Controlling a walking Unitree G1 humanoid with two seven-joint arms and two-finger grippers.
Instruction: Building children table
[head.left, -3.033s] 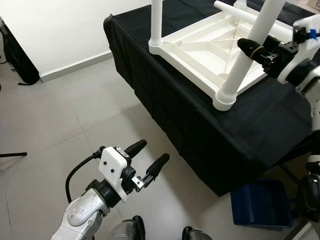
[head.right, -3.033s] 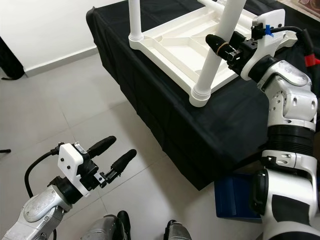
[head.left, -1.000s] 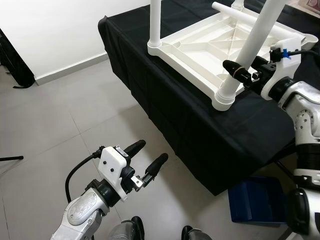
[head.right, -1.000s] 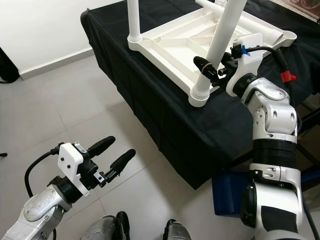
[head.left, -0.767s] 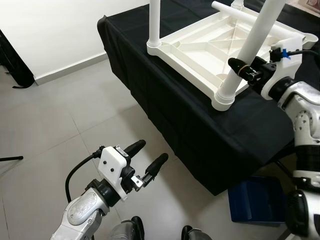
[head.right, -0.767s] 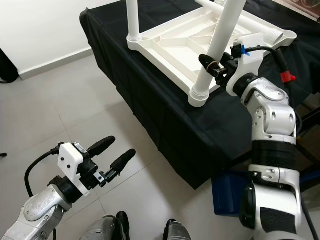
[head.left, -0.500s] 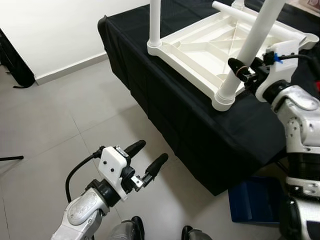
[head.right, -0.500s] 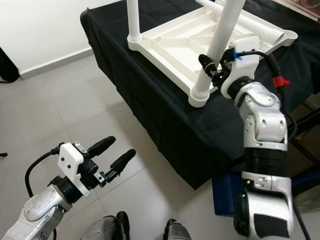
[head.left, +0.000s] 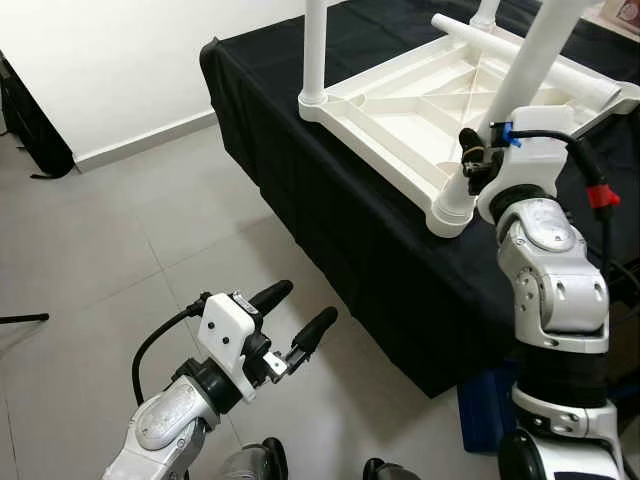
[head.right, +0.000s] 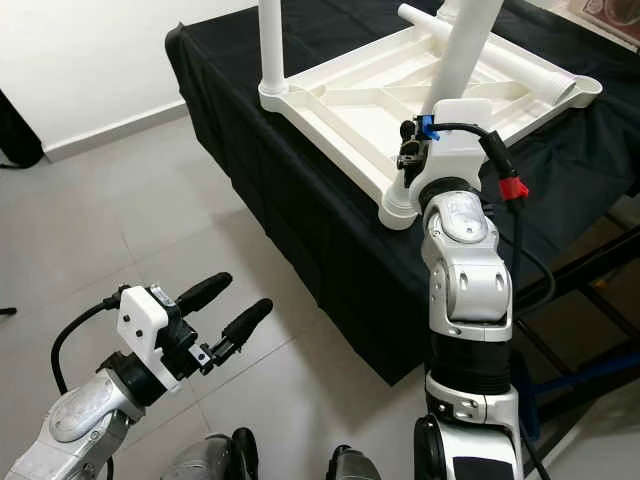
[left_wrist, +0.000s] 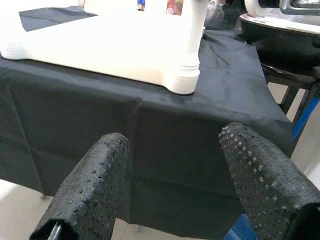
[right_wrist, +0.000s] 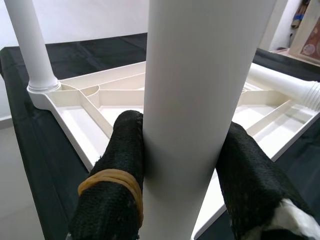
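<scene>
Nearest the camera, above the floor, the left gripper (head.left: 293, 320) hangs idle, fingers spread. Beyond, on the black-draped worktop (head.left: 400, 250), the upturned table top (head.left: 400, 110) carries three upright legs; the right gripper (right_wrist: 187, 200) clamps the near leg (right_wrist: 200, 100). A loose leg (head.right: 480, 50) lies farther back, seemingly unfitted.

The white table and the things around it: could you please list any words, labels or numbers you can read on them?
None can be read.
The table and its leg, gripped by the right end effector, bear no text.
A coloured item at the right wrist view's edge is too blurred to read.
</scene>
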